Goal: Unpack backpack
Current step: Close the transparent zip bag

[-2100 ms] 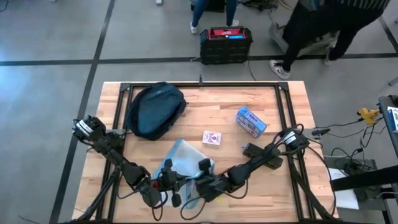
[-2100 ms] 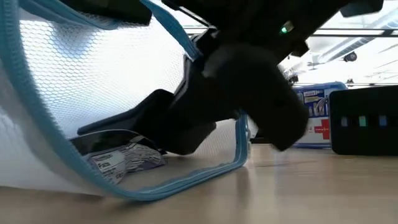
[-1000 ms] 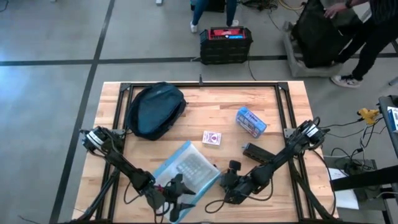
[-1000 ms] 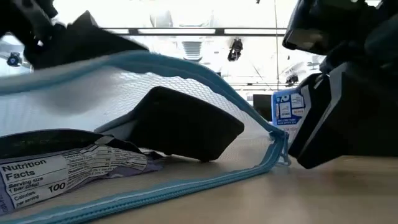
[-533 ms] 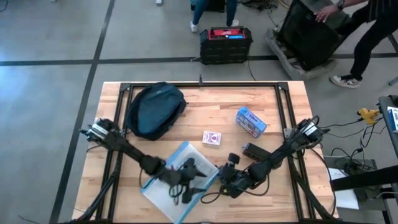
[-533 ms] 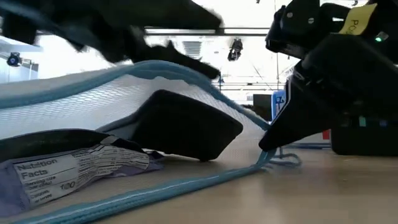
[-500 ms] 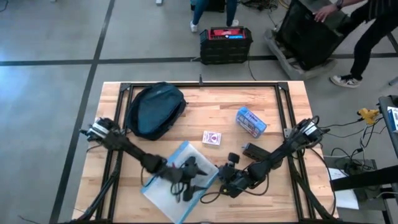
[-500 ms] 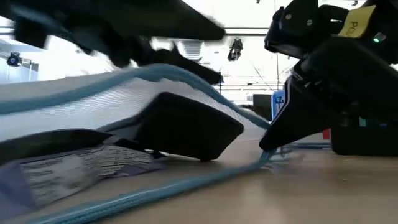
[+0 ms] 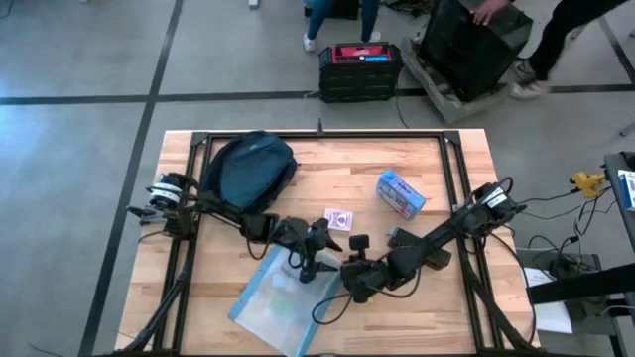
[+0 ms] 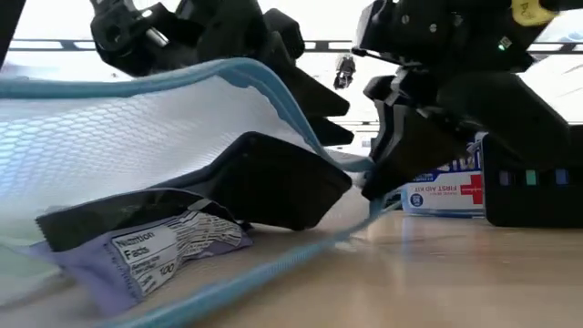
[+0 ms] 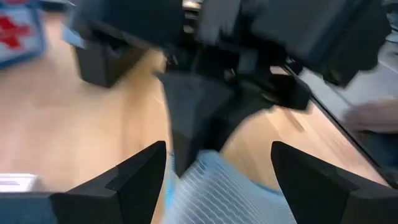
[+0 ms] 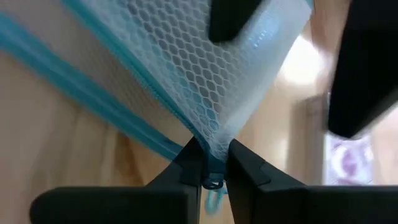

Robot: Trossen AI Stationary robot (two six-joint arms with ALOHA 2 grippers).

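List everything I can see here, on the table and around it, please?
backpack: one, dark navy, far left part of the table.
mesh zip pouch: one, clear with blue zipper edging, near middle of the table, one corner lifted.
snack wrapper: one, purple and white, inside the pouch.
black object: one, inside the pouch beside the wrapper.
first aid box: one, blue and white, right of centre.
card pack: one, small, patterned, centre of the table.
black box with red top: one, on the floor beyond the table.
people: two, on the floor, one at far right handling a black case, one behind the black box with red top.
left gripper: open, at the pouch's lifted edge.
right gripper: fingers pinching the pouch's zipper corner.
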